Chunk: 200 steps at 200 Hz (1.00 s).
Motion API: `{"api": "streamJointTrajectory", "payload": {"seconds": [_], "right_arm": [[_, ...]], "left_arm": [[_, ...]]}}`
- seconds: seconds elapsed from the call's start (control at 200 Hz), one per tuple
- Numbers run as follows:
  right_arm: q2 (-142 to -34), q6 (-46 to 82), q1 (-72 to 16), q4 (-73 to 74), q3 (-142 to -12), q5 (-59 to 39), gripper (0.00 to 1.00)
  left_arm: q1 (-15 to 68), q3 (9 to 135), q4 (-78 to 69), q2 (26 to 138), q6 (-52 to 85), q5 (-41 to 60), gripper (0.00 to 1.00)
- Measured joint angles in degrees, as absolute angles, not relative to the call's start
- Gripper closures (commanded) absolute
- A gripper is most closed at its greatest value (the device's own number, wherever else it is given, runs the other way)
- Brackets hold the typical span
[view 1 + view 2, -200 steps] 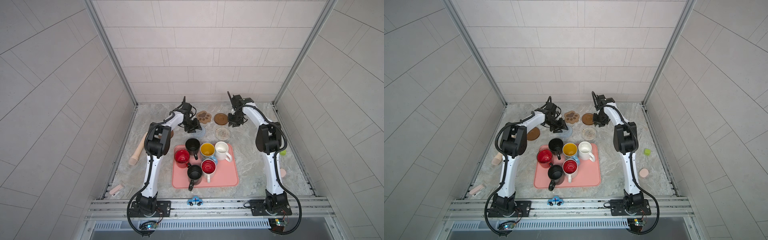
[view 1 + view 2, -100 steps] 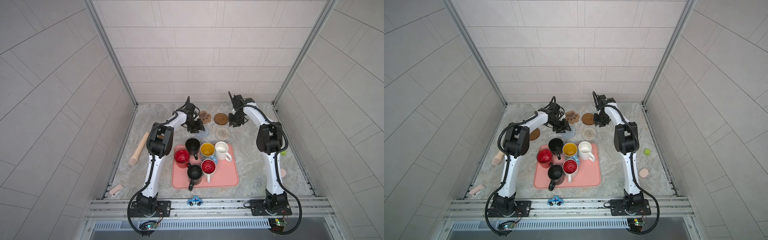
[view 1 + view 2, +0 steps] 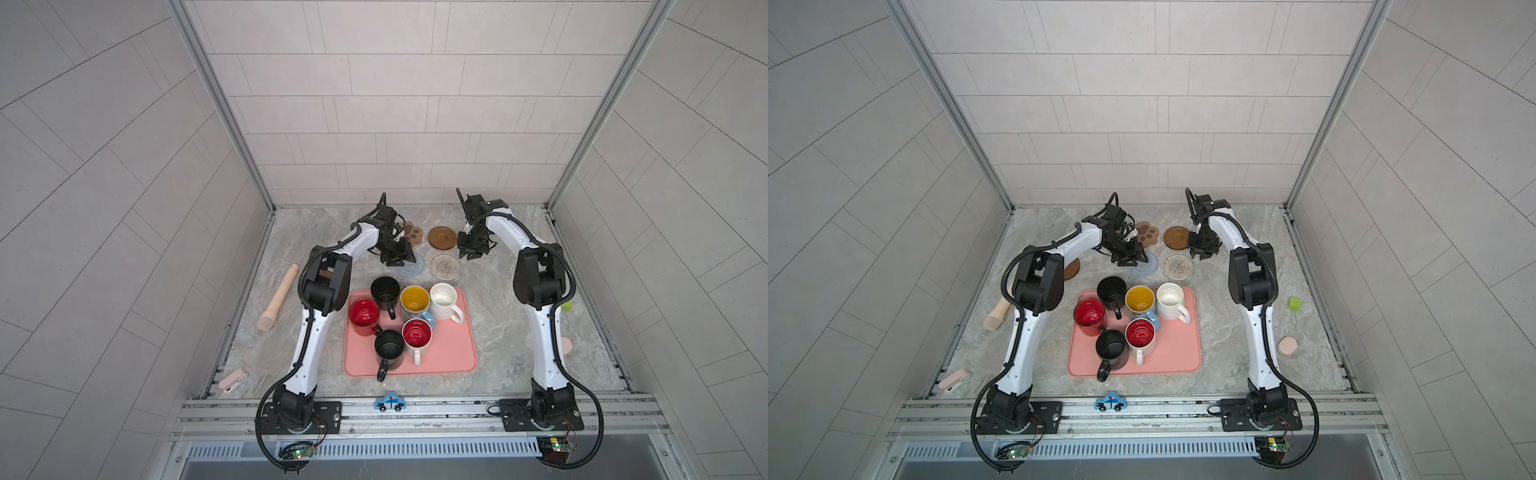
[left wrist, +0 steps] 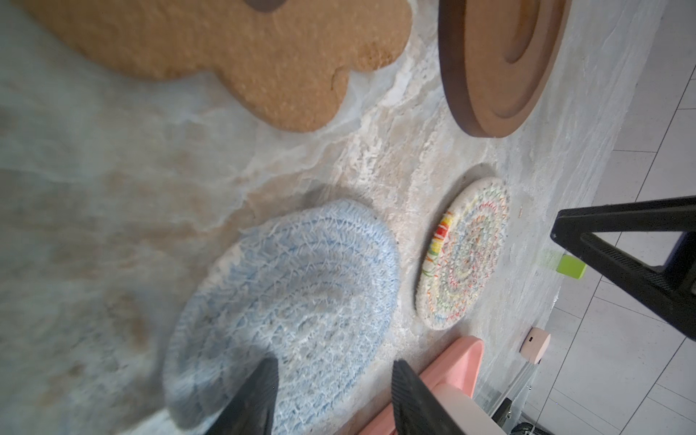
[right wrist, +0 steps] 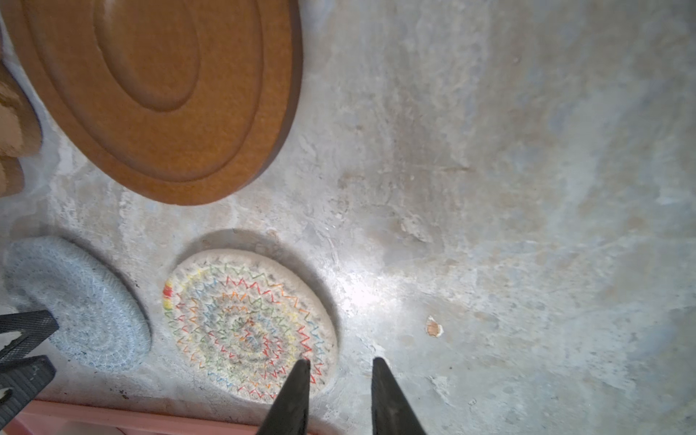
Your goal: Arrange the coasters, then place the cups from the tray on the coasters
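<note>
tray (image 3: pixel 451 357): front centre, carrying six cups
cups (image 3: pixel 444 300): upright, bunched (handles all ways) across most of it
coasters (image 3: pixel 445 267): grey-blue crochet (image 4: pixel 293 293) beside cream crochet (image 5: pixel 244 324), just behind tray; paw mat (image 3: pixel 414 233), brown wooden round (image 3: pixel 442 237) farther back
left gripper (image 4: pixel 334 371): parted, empty, over grey-blue crochet
right gripper (image 5: pixel 340 363): slightly parted, empty, at cream crochet's edge

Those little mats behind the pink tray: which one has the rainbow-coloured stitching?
The cream crochet coaster, lying beside the grey-blue coaster. Its coils carry red, yellow and green zigzag threads; no other mat shows coloured threads.
</note>
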<state>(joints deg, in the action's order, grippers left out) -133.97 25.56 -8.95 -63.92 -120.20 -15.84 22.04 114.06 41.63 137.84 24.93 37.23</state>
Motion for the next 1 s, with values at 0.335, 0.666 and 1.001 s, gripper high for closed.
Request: {"api": "streamJointTrajectory", "payload": {"seconds": [0.335, 0.666, 1.001], "right_arm": [[-130.8, 26.0, -9.0, -63.0, -118.4, -15.6, 0.69], [-130.4, 26.3, -8.9, -62.2, -117.7, -15.6, 0.69], [-130.4, 27.1, -8.9, -60.7, -117.6, -15.9, 0.69]], "left_arm": [[22.2, 114.5, 42.2, 137.8, 24.3, 37.0, 0.40], [22.3, 117.5, 45.5, 138.0, 23.5, 34.6, 0.36], [21.7, 121.3, 45.9, 134.8, 23.4, 33.5, 0.34]]}}
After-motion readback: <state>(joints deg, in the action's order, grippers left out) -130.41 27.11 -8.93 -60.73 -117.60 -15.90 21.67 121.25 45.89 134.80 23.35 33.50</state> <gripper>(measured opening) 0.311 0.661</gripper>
